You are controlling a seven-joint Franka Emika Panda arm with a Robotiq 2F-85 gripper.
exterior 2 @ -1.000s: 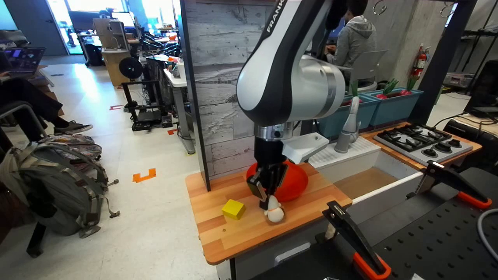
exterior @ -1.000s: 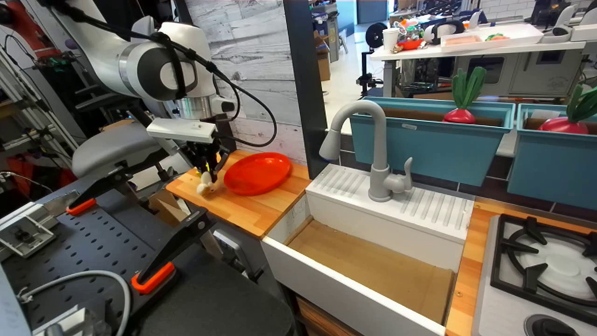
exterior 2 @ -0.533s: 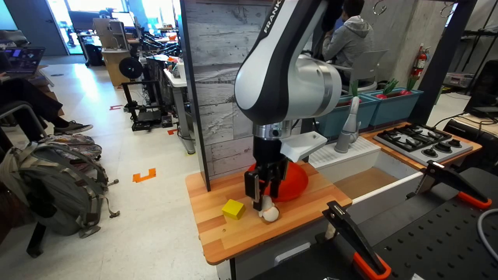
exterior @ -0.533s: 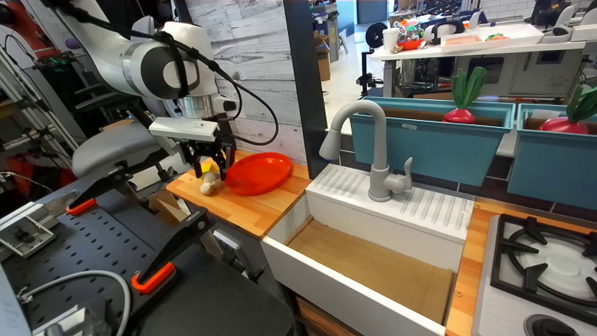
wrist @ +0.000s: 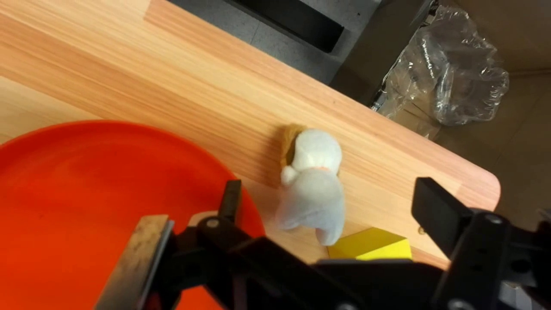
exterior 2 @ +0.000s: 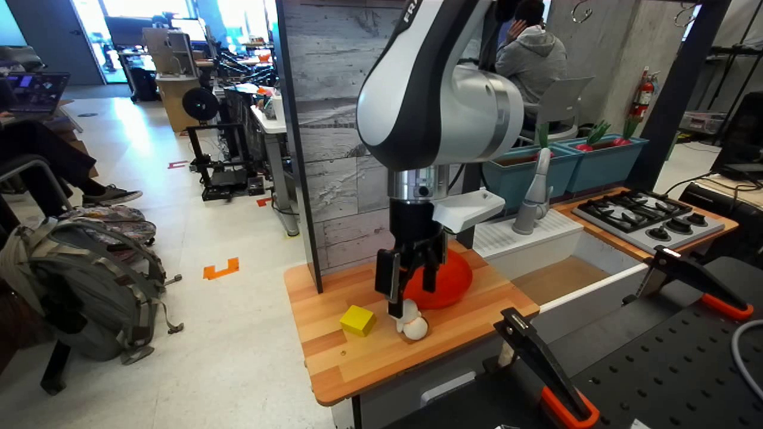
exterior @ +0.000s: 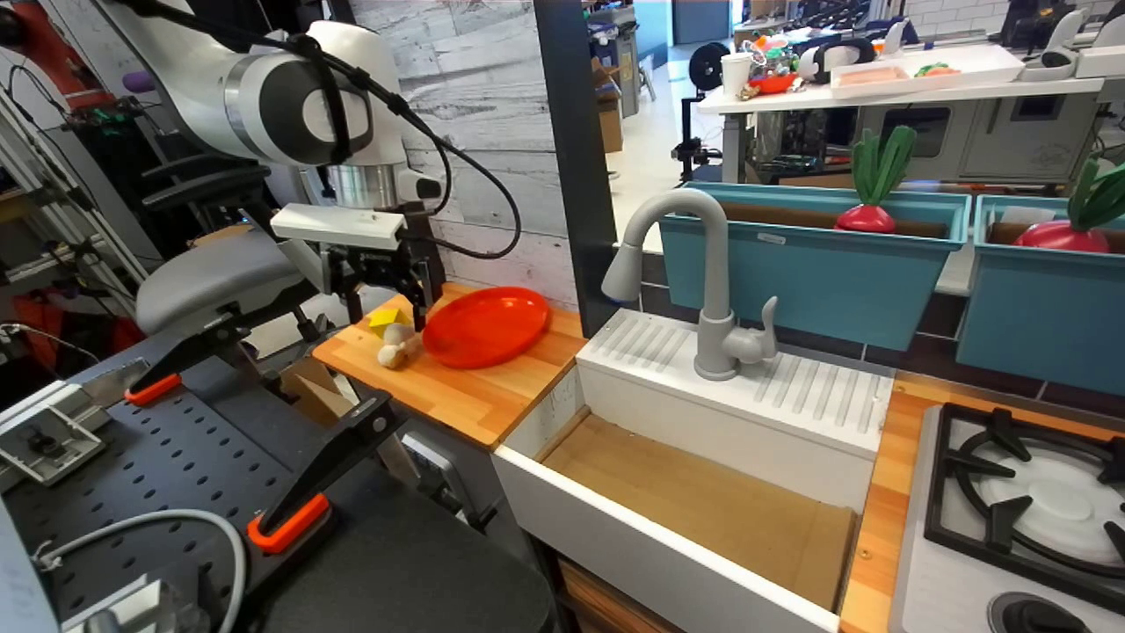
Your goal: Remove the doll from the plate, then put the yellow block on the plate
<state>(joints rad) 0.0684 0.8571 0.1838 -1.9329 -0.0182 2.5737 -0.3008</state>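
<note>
The doll, pale with a small orange band, lies on the wooden counter beside the red plate, off its rim. In both exterior views the doll rests between the plate and the yellow block. Part of the yellow block shows in the wrist view past the doll's lower end; my gripper covers the rest. Above the doll my gripper stands open, its fingers wide apart with nothing held. An exterior view has the gripper raised over the counter, pointing down.
A plank-patterned wall rises behind the plate. The white sink with its grey faucet adjoins the counter. The counter's rounded edge is close to the doll and block. Black clamps stand by the front.
The jaws have spread from nearly shut at the doll to wide open, letting it go. The doll has shifted slightly and now lies still, while my gripper has risen above it.
</note>
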